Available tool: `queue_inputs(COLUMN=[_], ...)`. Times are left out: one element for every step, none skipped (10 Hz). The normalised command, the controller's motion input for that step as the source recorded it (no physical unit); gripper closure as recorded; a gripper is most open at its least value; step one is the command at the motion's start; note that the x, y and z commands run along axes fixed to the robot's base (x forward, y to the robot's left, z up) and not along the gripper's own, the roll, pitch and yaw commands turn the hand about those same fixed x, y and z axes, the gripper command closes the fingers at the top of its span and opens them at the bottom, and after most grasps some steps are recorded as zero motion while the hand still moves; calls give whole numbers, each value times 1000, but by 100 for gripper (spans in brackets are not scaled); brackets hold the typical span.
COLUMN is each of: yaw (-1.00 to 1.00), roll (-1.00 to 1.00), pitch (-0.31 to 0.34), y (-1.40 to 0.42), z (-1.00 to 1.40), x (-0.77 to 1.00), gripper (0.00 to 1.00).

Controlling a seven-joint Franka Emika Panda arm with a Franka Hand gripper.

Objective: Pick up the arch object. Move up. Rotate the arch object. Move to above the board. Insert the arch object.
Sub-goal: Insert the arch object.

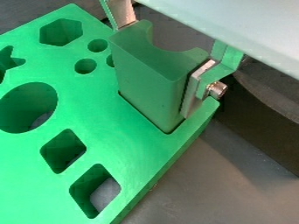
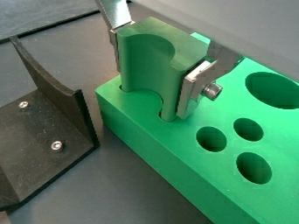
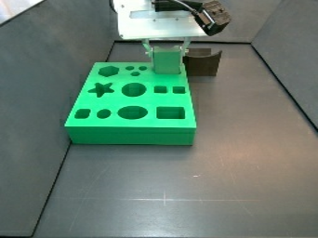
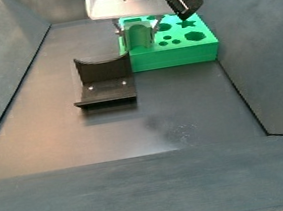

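Trouble here would be a jam: the claw (image 2: pixel 158 74) grips the arch object (image 2: pixel 158 61) between its plates, low at the board's (image 2: pixel 176 157) edge, apparently part-way into a slot. Any tilt or offset could wedge it or shove the board toward the fixture (image 2: pixel 47 131).

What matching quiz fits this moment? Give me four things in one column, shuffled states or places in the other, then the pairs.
Things:
1. small bright green arch object
2. large flat bright green board
3. dark L-shaped fixture
4. silver two-finger claw

States or places:
A. lies flat, shaped cutouts facing up
B. stands on the floor beside the board
C. shut on the arch
D. upright, lower end in a slot at the board's edge

Pairs: 1-D, 2-A, 3-B, 4-C
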Motion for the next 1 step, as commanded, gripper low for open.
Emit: queue_inputs(yaw=[0], roll=[0], pitch=[0], y=[0], z=[0], x=[0], gripper=[100])
